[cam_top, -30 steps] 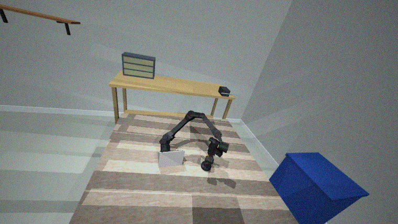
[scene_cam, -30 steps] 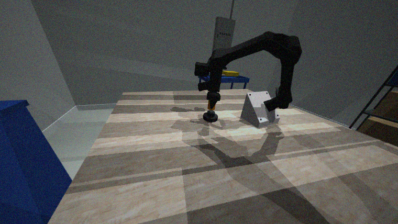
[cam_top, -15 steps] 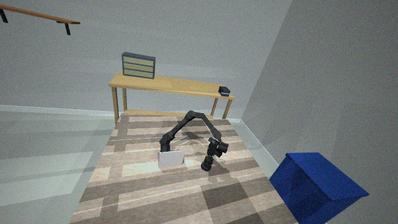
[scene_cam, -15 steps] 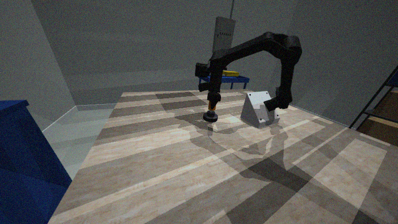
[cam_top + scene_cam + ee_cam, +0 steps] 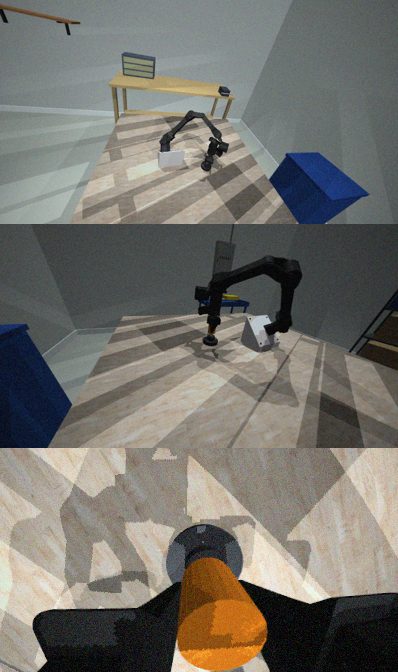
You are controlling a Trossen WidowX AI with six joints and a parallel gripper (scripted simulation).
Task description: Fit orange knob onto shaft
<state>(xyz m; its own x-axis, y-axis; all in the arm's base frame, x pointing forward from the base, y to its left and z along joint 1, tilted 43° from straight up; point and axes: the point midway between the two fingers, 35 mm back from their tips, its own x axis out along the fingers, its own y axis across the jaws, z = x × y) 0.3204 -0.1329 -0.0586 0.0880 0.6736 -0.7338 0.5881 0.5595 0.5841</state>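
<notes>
The orange knob is a tall, roughly upright cylinder. My gripper is shut on it, with a dark finger on each side in the wrist view. The round pedestal is a dark disc with a narrower raised middle, standing on the table. The knob's lower end is right over that raised middle, at or very near its top. The silver shaft, the knob's hole and both flat sides are hidden, so I cannot tell how they line up.
A pale wedge-shaped block stands on the table between the pedestal and my arm's base. A blue bin stands beside the table. A wooden bench is beyond the table's far end. Striped shadows cross the tabletop.
</notes>
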